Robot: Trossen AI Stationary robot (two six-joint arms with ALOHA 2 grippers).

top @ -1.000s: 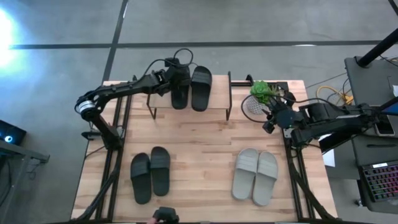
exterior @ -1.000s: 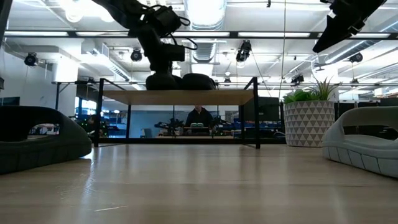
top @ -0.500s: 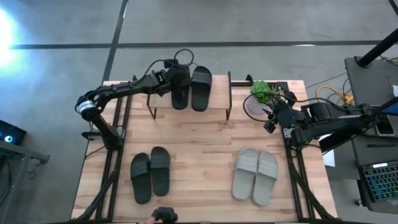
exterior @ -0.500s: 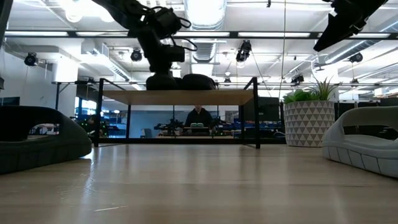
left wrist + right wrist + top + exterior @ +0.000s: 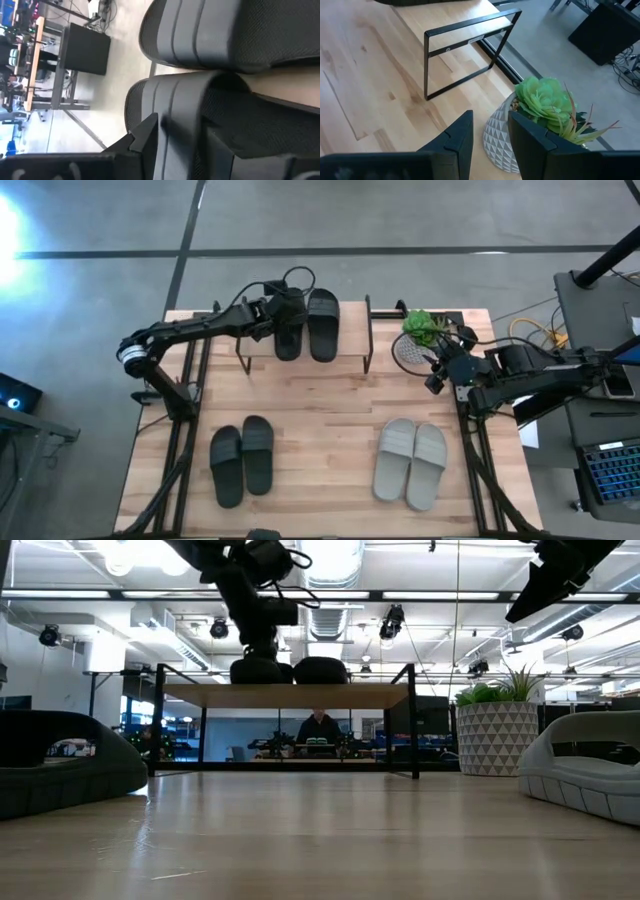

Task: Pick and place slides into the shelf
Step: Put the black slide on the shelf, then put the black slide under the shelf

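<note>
Left hand (image 5: 279, 318) straddles (loosely) black slide (image 5: 288, 332) — atop shelf (image 5: 345, 346).

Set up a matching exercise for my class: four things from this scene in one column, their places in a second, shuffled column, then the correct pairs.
Things
1. black slides pair
2. second black pair
3. grey-green pair
4. potted plant

Places
A. near the table's front, right of centre
B. on the shelf
C. beside the shelf, far right corner
D. near the table's front, left of centre

Pairs: 1-B, 2-D, 3-A, 4-C

Wooden table (image 5: 320, 415) with shelf (image 5: 355, 345), 6 slides (image 5: 241, 459), potted plant (image 5: 415, 340).
</note>
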